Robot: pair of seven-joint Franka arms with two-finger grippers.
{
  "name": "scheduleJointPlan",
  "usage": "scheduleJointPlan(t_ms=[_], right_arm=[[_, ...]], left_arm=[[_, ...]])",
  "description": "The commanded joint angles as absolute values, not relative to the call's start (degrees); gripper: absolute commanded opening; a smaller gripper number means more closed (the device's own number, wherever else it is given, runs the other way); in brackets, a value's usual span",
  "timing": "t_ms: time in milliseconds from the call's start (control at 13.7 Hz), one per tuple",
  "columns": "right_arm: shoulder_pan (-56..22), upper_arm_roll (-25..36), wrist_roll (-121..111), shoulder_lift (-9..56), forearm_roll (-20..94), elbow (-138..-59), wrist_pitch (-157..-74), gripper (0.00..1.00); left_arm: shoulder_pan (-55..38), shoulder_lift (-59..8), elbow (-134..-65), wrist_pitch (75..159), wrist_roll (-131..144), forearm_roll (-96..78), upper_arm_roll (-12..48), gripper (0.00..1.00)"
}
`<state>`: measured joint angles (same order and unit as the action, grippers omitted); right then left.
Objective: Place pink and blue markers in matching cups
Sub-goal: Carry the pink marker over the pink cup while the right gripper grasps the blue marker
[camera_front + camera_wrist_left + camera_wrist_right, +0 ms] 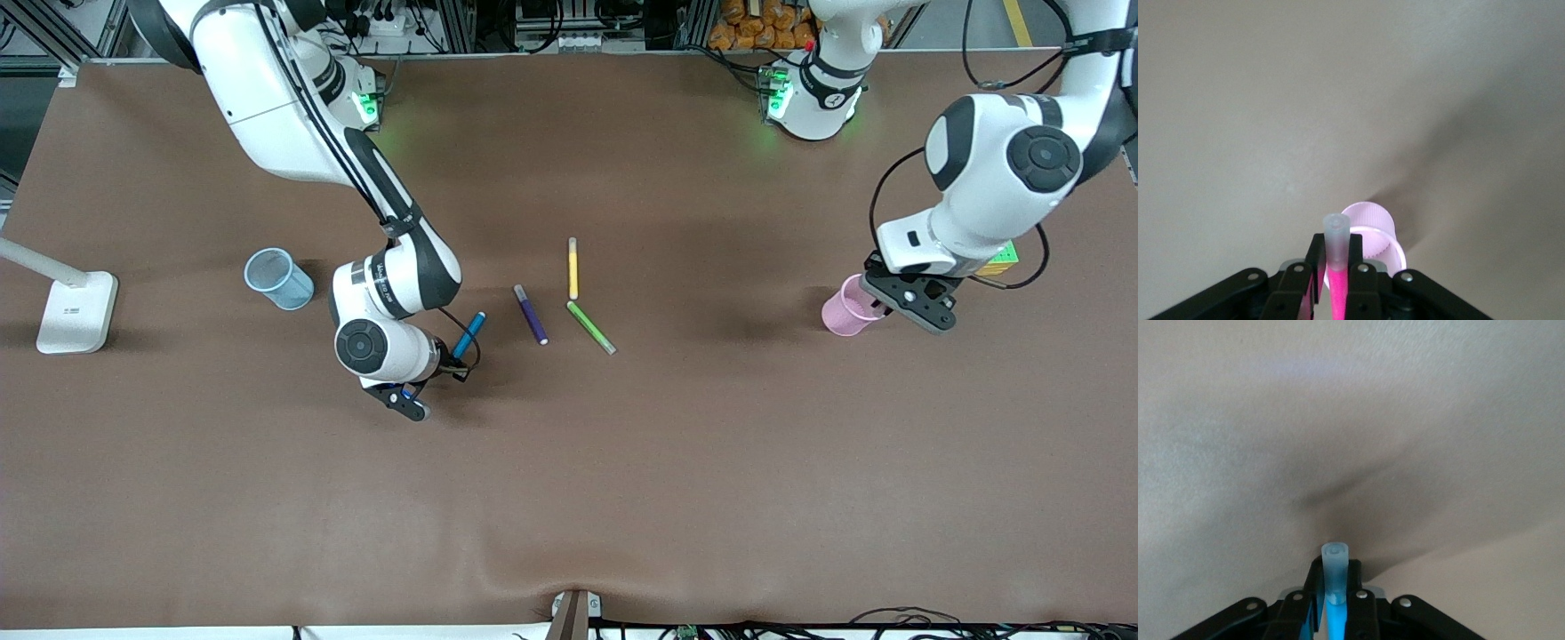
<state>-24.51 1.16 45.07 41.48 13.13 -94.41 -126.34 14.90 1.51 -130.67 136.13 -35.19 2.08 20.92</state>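
Blue marker (469,334) clamped in right gripper (411,397), tilted, over bare table (569,498) between blue cup (278,278) and purple pen (531,315). Blue cup upright on table toward right arm's end, well apart from gripper. Pink cup (849,307) upright toward left arm's end, left gripper (916,302) just beside and above its rim. Pink marker hidden by gripper body in front view. Purple pen, yellow pen (573,268) and green pen (591,328) lying flat mid-table; yellow farthest from front camera, green close by its nearer end. White lamp base (76,311) at right arm's end. Green block (1002,260) partly hidden under left arm.

Left wrist view: pink marker (1337,277) grasped between left gripper (1337,270) fingers (1314,267), pale end pointing out. Pink cup (1379,240) directly below marker tip, marker above rim, not inside.

Right wrist view: blue marker (1335,587) pinched between right gripper (1335,590) fingers (1314,590), pale translucent end sticking out. Only bare table (1351,420) beneath, shadow crease across it, no cup in sight.
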Motion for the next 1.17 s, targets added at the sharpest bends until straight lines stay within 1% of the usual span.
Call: scheduleJointPlan(t_ms=[0, 146, 365, 511, 730, 948, 1021, 1094], right_arm=[[-23.73, 1.32, 42.99, 39.47, 11.08, -93.43, -123.76, 0.00], [-22.68, 2.28, 37.82, 36.14, 10.81, -92.99, -118.86, 0.00], [-19.78, 2.29, 26.59, 29.03, 10.99, -93.69, -114.53, 0.00], [-16.37, 2.11, 15.09, 24.89, 11.51, -94.83, -113.82, 0.00], [-12.67, 2.11, 2.16, 21.81, 12.22, -95.18, -111.89, 0.00], [-7.40, 1.93, -15.68, 16.81, 13.52, -100.61, -111.53, 0.00], [-5.56, 2.11, -21.82, 14.87, 17.62, -103.42, -111.79, 0.00], [-2.49, 2.11, -31.46, 14.24, 21.84, -105.97, -111.80, 0.00]], left_arm=[[15.03, 4.57, -135.61, 142.54, -40.76, -0.09, 21.27, 0.00], [14.85, 3.96, -135.70, 144.05, -43.23, -1.23, 21.62, 0.00], [14.94, 3.69, -135.70, 144.23, -46.83, -3.32, 21.80, 0.00], [14.85, 1.94, -135.70, 144.32, -50.43, -7.98, 21.88, 0.00], [14.94, 0.79, -135.79, 145.02, -55.10, -11.60, 21.80, 0.00], [15.38, 0.09, -136.31, 145.02, -55.99, -11.69, 21.80, 0.00], [15.55, -0.17, -136.49, 145.02, -55.99, -11.69, 21.80, 0.00], [15.56, -0.70, -136.49, 145.02, -56.51, -11.69, 21.80, 0.00]])
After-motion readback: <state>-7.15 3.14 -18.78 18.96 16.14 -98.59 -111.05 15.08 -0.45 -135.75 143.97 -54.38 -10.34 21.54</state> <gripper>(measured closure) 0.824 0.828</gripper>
